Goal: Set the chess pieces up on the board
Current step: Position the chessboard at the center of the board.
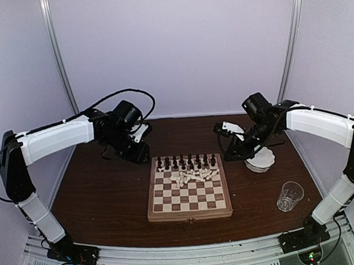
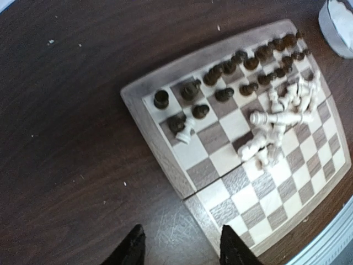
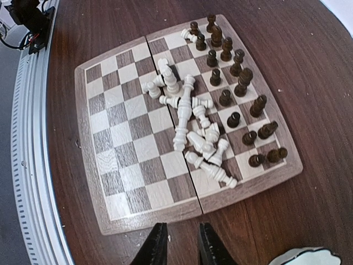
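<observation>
White chess pieces (image 3: 193,127) lie toppled mid-board (image 1: 190,213); dark pieces (image 3: 237,83) stand on its far rows.
Left gripper (image 2: 179,248) spread, right gripper (image 3: 179,245) slightly parted, both empty. Pieces look light, smooth, roll-prone; pinch at the waist.

**Chess pieces in a heap**

The board (image 1: 190,202) sits mid-table. Dark pieces (image 1: 186,162) stand along its far edge. White pieces (image 1: 195,176) lie piled just in front of them. A white bowl (image 1: 260,162) and a glass (image 1: 290,196) sit to the right.
</observation>
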Controlling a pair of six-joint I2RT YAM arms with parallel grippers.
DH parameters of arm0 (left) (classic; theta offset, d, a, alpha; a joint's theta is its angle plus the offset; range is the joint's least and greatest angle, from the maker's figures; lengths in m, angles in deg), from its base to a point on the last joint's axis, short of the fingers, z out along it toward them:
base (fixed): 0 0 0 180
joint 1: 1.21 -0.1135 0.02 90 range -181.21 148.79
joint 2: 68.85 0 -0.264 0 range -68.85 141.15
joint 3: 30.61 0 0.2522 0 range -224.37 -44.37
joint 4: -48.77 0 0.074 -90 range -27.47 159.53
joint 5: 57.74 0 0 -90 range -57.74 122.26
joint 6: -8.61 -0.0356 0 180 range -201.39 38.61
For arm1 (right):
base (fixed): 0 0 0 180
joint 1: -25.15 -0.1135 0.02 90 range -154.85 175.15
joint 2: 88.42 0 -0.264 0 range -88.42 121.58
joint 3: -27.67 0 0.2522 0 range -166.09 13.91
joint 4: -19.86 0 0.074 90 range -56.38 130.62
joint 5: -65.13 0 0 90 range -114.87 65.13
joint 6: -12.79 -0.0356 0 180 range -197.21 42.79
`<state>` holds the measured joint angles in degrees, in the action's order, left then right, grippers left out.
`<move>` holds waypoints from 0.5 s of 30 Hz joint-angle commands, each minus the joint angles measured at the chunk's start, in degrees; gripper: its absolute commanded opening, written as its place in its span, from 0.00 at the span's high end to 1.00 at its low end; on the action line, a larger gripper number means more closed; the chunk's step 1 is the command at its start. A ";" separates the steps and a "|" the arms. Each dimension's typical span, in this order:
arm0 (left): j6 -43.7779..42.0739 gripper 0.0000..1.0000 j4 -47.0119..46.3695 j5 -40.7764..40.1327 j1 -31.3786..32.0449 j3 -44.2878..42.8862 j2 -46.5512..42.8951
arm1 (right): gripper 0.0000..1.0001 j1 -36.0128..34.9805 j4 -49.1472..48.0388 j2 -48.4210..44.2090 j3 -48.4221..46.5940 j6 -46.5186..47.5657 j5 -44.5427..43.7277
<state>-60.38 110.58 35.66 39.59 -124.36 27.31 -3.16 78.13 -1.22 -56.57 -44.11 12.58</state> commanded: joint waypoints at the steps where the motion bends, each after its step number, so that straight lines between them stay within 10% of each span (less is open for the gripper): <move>1: -6.39 0.51 -4.85 -0.80 -1.89 -0.93 1.22 | 0.79 -2.09 8.56 4.77 -7.08 -0.14 0.59; 7: -6.67 0.33 -10.81 6.99 -5.03 -0.05 5.29 | 0.74 -0.11 12.47 -2.05 -4.49 0.39 0.51; 15: -9.55 0.56 -13.63 12.78 -5.46 -1.30 10.36 | 0.71 13.83 0.76 -21.41 15.32 -2.63 3.79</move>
<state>-67.88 101.12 43.51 34.25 -124.53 35.25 5.01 84.54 -17.79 -47.57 -44.85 13.45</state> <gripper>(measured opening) 0.482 0.292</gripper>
